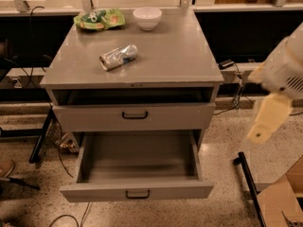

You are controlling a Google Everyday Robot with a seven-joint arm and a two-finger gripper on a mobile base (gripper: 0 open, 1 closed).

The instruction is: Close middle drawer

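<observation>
The grey metal cabinet [142, 56] stands in the centre. The middle drawer [137, 191], with a low front and a small black handle [137, 194], is pulled far out and its inside looks empty. Above it the taller-fronted top drawer [135, 117] stands slightly out. The lowest drawer is hidden beneath the open one. My gripper [267, 119], a cream part hanging from the white arm [286, 70], is in the air to the right of the cabinet. It is higher than the cabinet top and apart from everything.
On the cabinet top lie a crushed can [118, 56], a green chip bag [99, 19] and a white bowl [147, 17]. A black bar [248, 178] and a cardboard box [281, 200] stand on the floor at the right. Cables and a black stand leg [40, 136] are at the left.
</observation>
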